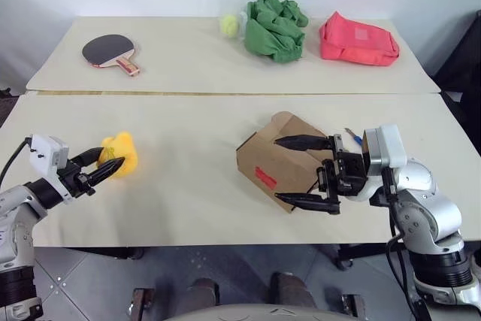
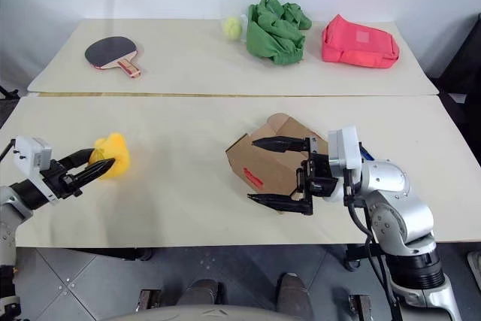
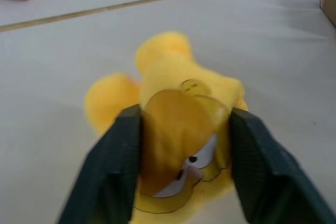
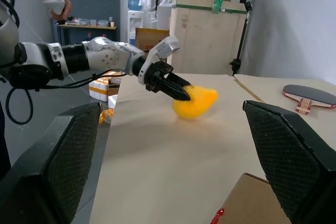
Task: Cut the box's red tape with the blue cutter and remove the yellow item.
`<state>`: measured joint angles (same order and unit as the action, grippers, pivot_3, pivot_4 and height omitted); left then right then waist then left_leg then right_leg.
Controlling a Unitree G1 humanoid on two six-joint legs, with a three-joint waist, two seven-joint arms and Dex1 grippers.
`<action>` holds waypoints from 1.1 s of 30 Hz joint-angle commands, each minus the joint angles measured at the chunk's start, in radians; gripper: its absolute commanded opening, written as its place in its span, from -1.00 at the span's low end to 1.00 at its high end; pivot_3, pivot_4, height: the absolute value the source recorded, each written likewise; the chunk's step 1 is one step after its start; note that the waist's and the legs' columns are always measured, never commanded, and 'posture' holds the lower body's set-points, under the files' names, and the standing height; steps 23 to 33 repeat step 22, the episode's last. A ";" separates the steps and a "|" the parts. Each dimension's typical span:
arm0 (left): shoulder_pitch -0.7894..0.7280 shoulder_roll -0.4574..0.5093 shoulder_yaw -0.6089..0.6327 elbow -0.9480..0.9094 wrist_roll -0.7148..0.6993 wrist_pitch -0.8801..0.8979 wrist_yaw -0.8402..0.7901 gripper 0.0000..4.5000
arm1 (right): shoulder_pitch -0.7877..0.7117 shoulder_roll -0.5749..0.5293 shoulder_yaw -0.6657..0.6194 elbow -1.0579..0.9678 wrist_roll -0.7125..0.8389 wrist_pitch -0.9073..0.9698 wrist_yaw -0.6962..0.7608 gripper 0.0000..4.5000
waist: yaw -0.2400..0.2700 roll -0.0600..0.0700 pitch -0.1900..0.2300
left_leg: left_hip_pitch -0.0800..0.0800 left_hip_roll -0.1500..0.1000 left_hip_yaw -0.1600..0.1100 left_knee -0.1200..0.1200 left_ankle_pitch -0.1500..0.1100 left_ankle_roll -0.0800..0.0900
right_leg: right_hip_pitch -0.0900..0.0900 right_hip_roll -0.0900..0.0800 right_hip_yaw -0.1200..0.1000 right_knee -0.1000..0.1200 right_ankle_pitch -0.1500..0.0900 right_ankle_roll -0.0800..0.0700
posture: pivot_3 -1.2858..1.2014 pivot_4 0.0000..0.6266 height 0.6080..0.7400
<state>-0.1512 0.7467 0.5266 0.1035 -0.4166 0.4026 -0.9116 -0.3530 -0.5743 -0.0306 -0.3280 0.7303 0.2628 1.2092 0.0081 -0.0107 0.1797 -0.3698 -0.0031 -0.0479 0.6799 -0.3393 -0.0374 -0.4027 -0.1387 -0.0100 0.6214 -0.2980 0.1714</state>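
on the tabletop (image 1: 188, 208), toward your right and nearer the front edge, you have the box (image 1: 274, 159), a small brown cardboard carton with its top flap open, turned at an angle to the edges. the red tape (image 1: 264, 178), a small bright red strip, sits on its front face. just to the right of the box, a bit of the blue cutter (image 1: 353, 138) shows. near the left edge lies the yellow item (image 1: 122, 152), a soft, fuzzy bright yellow plush.
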 commanded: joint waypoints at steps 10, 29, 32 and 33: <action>0.334 0.137 0.269 -0.186 -0.055 -0.096 -0.172 0.96 | 0.020 -0.087 -0.114 0.048 0.003 -0.045 0.062 1.00 | -0.038 0.000 0.000 | -0.001 0.002 0.006 -0.002 -0.004 0.000 | -0.006 0.000 0.000 0.000 -0.001 -0.001 | 0.03 -0.52 1.00; 0.589 -0.091 0.462 -0.380 -0.107 -0.169 -0.052 0.96 | 0.040 -0.057 -0.092 0.169 -0.104 -0.211 0.137 1.00 | -0.029 0.000 0.000 | 0.000 0.003 0.007 -0.001 -0.006 0.001 | -0.004 0.000 0.000 -0.001 -0.001 -0.002 | 0.03 -0.52 1.00; 0.589 -0.091 0.462 -0.380 -0.107 -0.169 -0.052 0.96 | 0.040 -0.057 -0.092 0.169 -0.104 -0.211 0.137 1.00 | -0.029 0.000 0.000 | 0.000 0.003 0.007 -0.001 -0.006 0.001 | -0.004 0.000 0.000 -0.001 -0.001 -0.002 | 0.03 -0.52 1.00; 0.589 -0.091 0.462 -0.380 -0.107 -0.169 -0.052 0.96 | 0.040 -0.057 -0.092 0.169 -0.104 -0.211 0.137 1.00 | -0.029 0.000 0.000 | 0.000 0.003 0.007 -0.001 -0.006 0.001 | -0.004 0.000 0.000 -0.001 -0.001 -0.002 | 0.03 -0.52 1.00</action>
